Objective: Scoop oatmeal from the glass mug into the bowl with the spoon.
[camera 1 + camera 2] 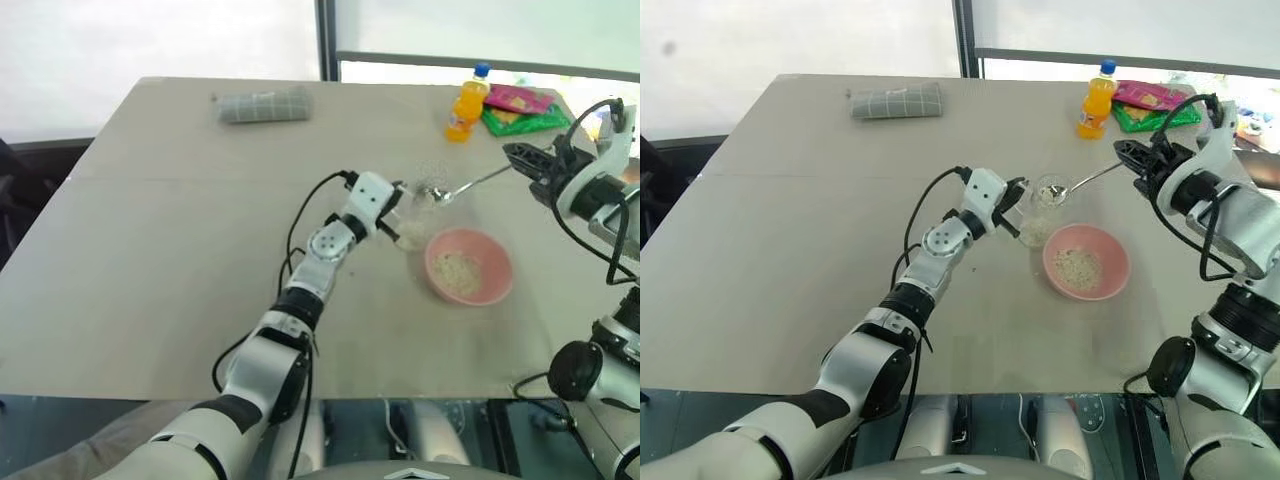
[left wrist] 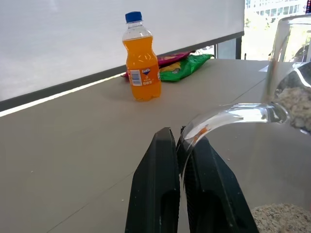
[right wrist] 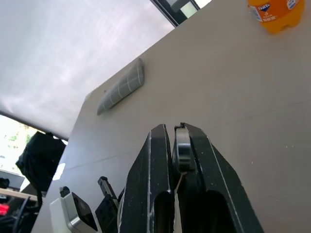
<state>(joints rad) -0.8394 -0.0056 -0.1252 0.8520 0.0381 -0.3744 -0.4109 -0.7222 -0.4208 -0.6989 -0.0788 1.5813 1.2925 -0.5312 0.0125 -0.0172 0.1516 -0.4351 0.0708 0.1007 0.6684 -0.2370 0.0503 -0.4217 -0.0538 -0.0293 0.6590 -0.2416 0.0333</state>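
The glass mug (image 1: 1044, 208) stands just left of the pink bowl (image 1: 1118, 262), with oatmeal (image 1: 1035, 233) in its bottom. My left gripper (image 2: 179, 133) is shut on the mug's clear handle (image 2: 228, 114). A patch of oatmeal (image 1: 1077, 267) lies in the bowl. The spoon (image 1: 1087, 179) reaches in from the right, its scoop at the mug's rim above the bowl's far edge. My right gripper (image 3: 174, 127) is shut on the end of the spoon's handle (image 3: 182, 149), off to the right of the mug (image 1: 412, 212).
An orange soda bottle (image 1: 465, 105) stands at the table's back right beside pink and green snack packets (image 1: 522, 108). A rolled grey checked cloth (image 1: 263, 105) lies at the back left. The table's near edge (image 1: 120, 392) runs just in front of me.
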